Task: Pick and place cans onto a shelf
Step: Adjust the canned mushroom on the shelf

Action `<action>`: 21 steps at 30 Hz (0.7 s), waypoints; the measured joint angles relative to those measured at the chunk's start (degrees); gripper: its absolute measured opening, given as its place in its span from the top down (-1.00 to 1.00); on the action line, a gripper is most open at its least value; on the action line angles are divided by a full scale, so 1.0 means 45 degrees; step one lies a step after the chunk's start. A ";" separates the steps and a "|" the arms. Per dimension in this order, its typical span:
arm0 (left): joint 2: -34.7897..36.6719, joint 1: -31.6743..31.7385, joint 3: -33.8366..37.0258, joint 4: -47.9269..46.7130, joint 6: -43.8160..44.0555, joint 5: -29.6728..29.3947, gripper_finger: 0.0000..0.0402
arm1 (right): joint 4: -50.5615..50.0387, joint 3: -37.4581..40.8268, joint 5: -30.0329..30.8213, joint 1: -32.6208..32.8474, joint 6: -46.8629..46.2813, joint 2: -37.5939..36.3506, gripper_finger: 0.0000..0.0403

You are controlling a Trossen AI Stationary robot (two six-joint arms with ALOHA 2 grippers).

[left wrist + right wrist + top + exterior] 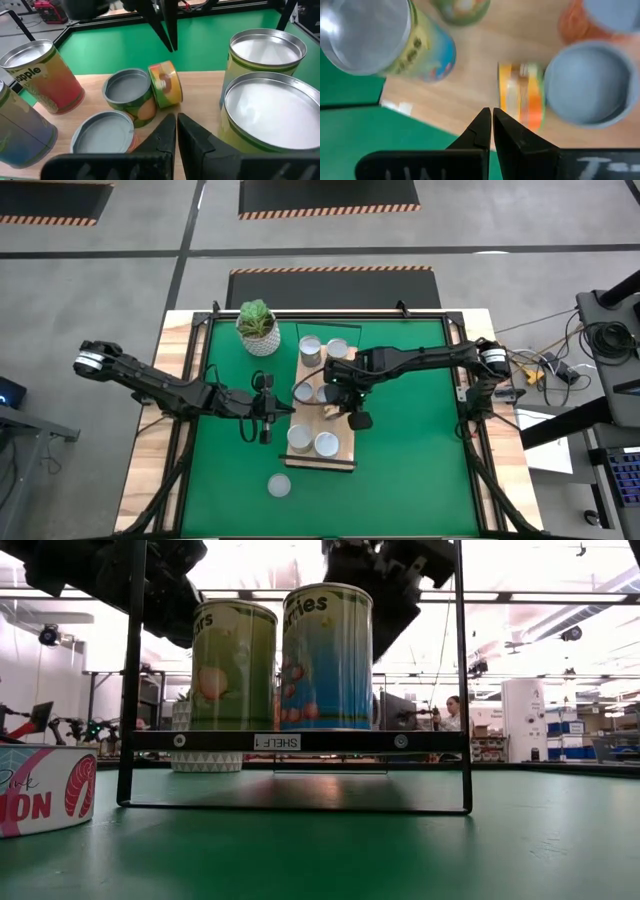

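On the green mat (400, 430) that covers the worktop, a white pot with a plant (257, 325) stands near the far left corner, just beside the far end of the shelf (343, 452). The shelf is a wooden board on a black wire frame (461, 690) running down the middle of the mat. It carries most of the cans: two upright at the far end (311, 349), two more at mid-length (303, 392), two at the near end (299, 438), and one small can on its side (165, 84) between the mid pair and the near pair. One further can (279, 485) stands alone on the mat beyond the near end, well apart from both arms. The fallen can lies hemmed in, touching or just beside an upright grey-topped can (590, 80). The right end effector (491, 125) hovers over the shelf just beside the toppled can, its fingers pressed together and holding nothing; its arm reaches in from the right edge, elbow bent, wrist pointing down. The left end effector (176, 131) is also closed and empty, at the shelf's left edge facing the fallen can, its arm stretched low across the mat from the left.
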State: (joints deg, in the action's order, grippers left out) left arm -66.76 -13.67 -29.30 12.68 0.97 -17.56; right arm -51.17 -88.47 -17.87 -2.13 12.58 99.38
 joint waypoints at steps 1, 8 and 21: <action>0.0000 0.0000 0.0000 -0.0001 0.0003 0.0000 1.00 | 0.0165 0.0000 0.0002 0.0000 0.0012 -0.0066 0.96; 0.0000 0.0004 0.0000 -0.0012 0.0092 0.0000 1.00 | 0.0892 0.0026 0.0091 -0.0005 0.0602 -0.0007 0.96; 0.0000 0.0003 0.0000 -0.0065 0.0233 0.0000 1.00 | 0.0017 0.0316 0.1355 0.0000 0.0407 -0.0007 0.96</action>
State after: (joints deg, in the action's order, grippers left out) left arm -66.76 -13.66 -29.30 12.38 2.02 -17.56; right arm -51.09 -87.05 -11.77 -2.13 14.41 99.35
